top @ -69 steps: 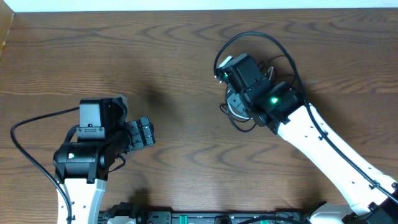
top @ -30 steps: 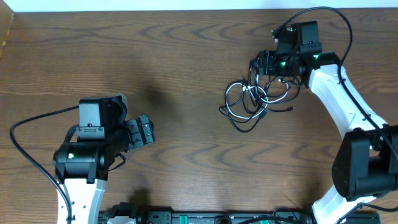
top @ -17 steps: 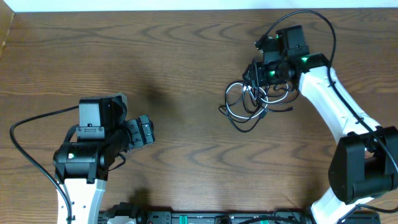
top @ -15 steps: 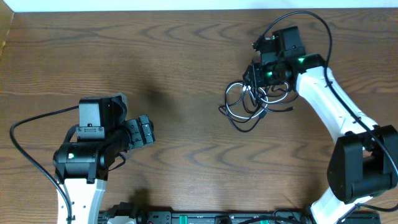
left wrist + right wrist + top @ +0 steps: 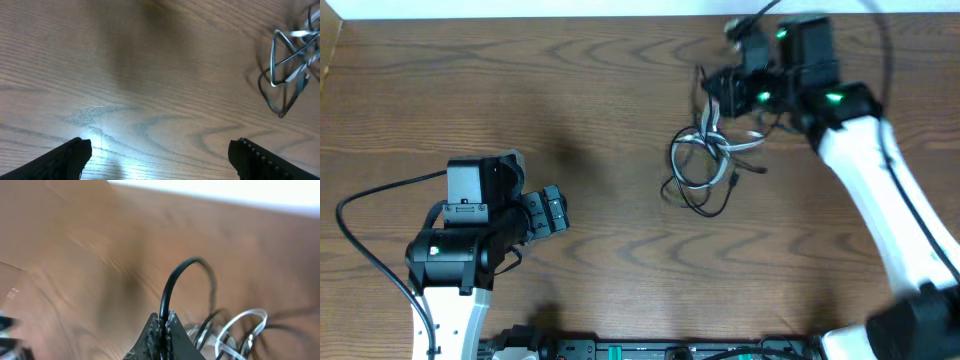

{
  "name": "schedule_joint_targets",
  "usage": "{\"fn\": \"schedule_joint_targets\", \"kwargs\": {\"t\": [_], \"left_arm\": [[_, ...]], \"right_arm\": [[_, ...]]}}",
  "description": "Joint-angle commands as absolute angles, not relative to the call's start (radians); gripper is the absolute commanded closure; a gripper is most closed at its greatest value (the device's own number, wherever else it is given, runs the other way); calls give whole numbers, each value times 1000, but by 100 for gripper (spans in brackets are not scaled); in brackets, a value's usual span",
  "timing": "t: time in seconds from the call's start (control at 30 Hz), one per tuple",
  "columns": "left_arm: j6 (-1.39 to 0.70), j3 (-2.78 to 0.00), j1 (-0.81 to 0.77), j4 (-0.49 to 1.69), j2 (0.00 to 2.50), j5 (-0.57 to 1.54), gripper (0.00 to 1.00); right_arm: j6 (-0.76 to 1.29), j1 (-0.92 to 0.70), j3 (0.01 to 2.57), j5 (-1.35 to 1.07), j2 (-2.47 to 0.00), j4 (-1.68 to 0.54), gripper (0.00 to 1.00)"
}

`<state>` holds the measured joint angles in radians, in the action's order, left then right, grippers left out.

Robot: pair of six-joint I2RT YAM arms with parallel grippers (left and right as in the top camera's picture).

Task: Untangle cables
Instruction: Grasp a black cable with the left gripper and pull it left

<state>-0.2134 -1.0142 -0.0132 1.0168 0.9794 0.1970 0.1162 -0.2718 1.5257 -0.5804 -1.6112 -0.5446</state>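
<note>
While working over the bench (image 5: 620, 120), treat the cables (image 5: 705, 165), bunched near the far edge right of middle, as one loose heap. Bring the left gripper (image 5: 552, 212), spread wide, across to pin it. Draw the right gripper (image 5: 163, 323), clamped on one black strand (image 5: 172, 282), up quickly.

Wood-grain table (image 5: 600, 90) bears a loose tangle of cables (image 5: 705, 160)
</note>
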Motion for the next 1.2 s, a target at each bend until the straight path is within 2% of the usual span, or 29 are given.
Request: {"fn": "schedule_joint_targets", "kwargs": {"t": [0.0,0.1,0.3,0.47,0.63,0.8,0.97,1.03,1.17], "left_arm": [[-220,-1031,-9,1019,977,199,7],[-220,-1031,-9,1015,977,198,7],[-247,-1031,-9,920,979,211,7],[-249,-1031,-13,772,1015,351,7],[-250,-1031,-21,693,1122,437,7],[-245,-1031,-100,677,1257,438,7],[-226,-1031,-256,595,1417,438,8],[-218,-1031,-342,550,1485,438,11],[-218,-1031,-466,495,1554,437,25]], "right_arm": [[92,-277,1579,-628,-1451,-522,99],[92,-277,1579,-537,-1393,-579,99],[100,-277,1577,-227,-1373,-883,99],[101,-277,1575,81,-1380,-1031,99],[204,-270,1575,390,-1381,-1111,99],[239,-258,1575,392,-1381,-1165,99],[239,-258,1575,382,-1381,-1198,99],[239,-256,1575,382,-1381,-1209,99],[240,-253,1575,383,-1381,-1213,99]]}}
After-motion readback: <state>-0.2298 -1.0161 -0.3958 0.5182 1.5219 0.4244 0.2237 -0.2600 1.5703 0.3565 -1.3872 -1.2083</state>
